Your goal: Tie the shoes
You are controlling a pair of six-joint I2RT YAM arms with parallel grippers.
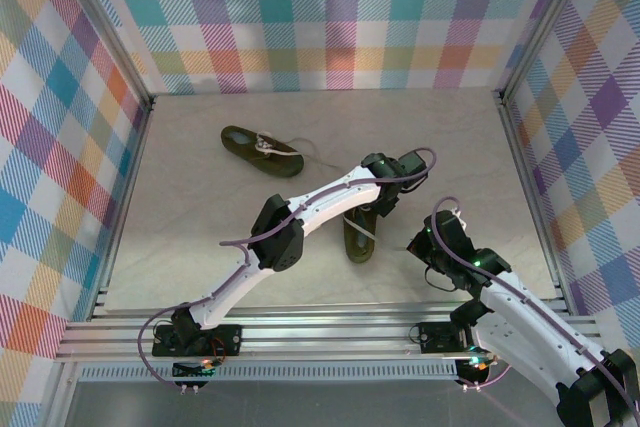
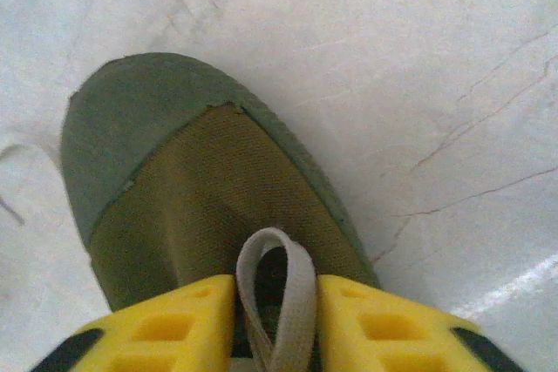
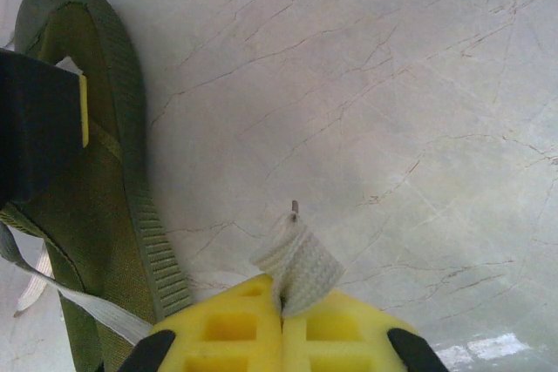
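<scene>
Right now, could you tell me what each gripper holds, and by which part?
The left gripper is closing around a lace loop above the shoe's toe; the right gripper pinches a folded lace section beside the shoe.

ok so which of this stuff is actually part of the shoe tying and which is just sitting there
In the job: near shoe, far shoe, lace loop between the fingers of the left hand, lace end pinched in the right hand.
Just there: plaid walls, metal rails.

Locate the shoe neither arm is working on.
Top view: the far shoe lies back left of centre on the table, beyond the left arm, apart from the other shoe.
</scene>
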